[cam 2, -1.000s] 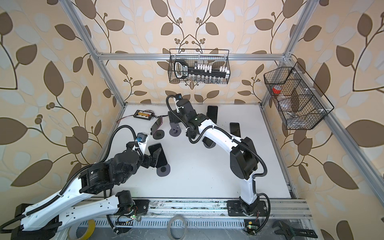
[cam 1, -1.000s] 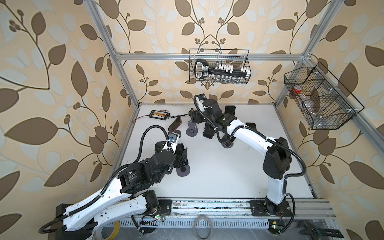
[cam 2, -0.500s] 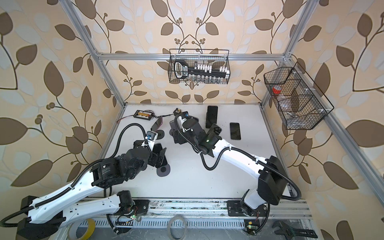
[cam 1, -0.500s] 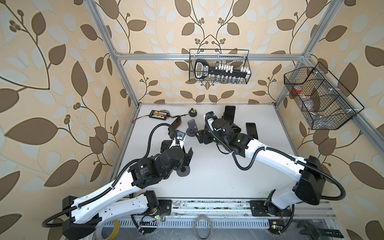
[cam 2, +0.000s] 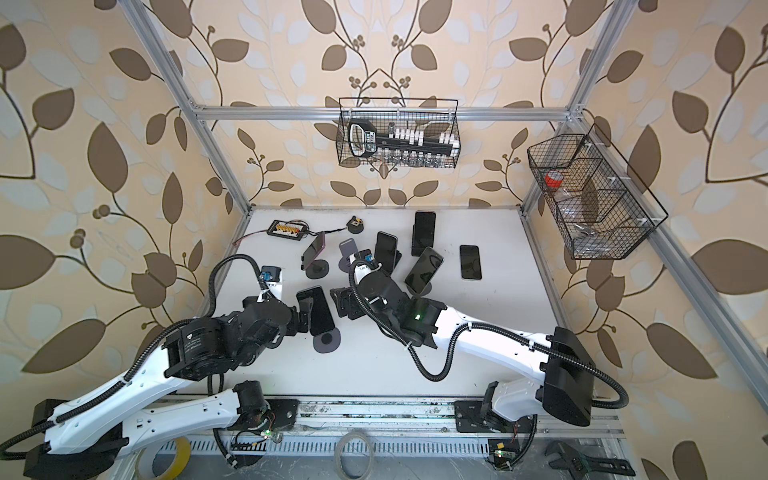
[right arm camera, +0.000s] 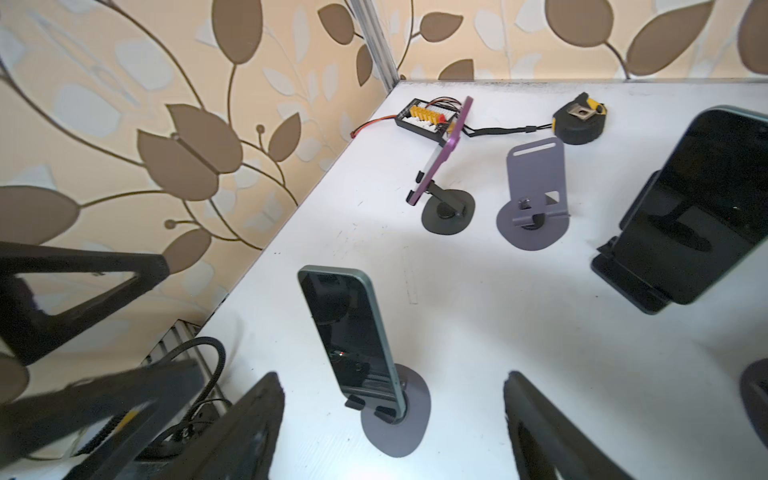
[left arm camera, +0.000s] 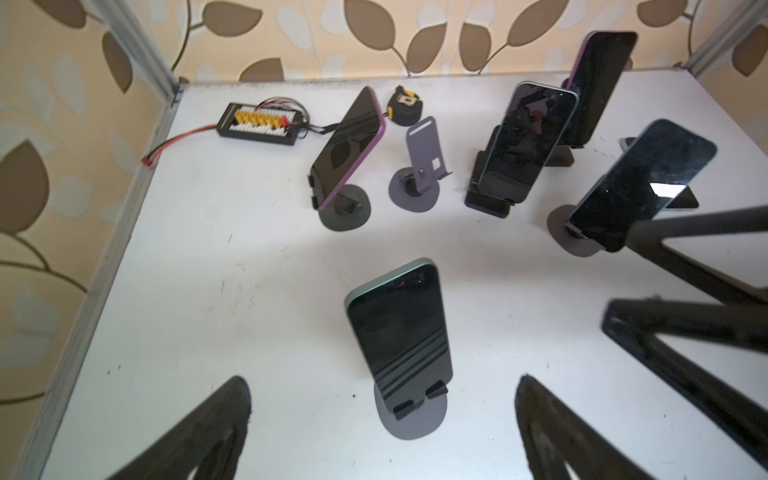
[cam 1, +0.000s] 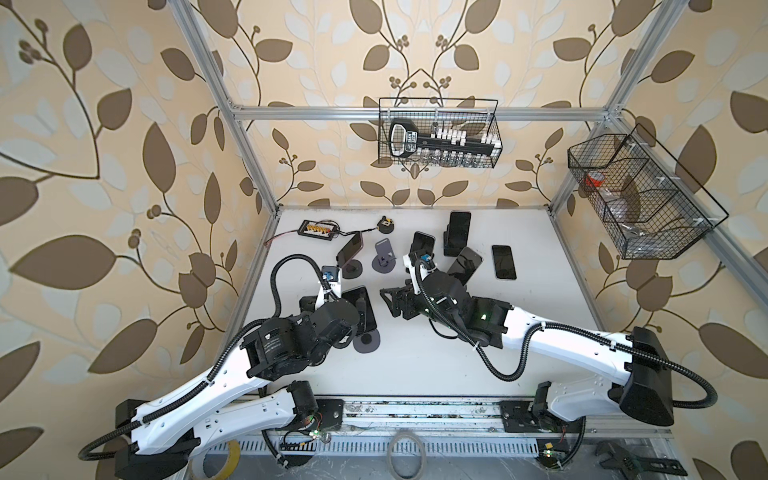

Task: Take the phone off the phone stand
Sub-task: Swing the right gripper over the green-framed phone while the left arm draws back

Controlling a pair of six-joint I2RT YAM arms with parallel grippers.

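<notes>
A white desk (cam 1: pixel 415 365) holds six phones and six stands: five phones propped up, a sixth phone (cam 1: pixel 503 262) lying flat, one bare stand (cam 1: pixel 384 259) — and the green-edged phone (left arm camera: pixel 399 332) sits upright on its round-based stand (left arm camera: pixel 411 419) at front left, between the left gripper (left arm camera: pixel 382 384) and right gripper (right arm camera: pixel 392 378), each with jaws wide apart, holding nothing.

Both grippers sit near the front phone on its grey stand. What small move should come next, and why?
Probably back the left gripper away and ease the right gripper to the phone: in the right wrist view its jaws stand open with the phone between them, untouched, and the phone rests in the stand.
</notes>
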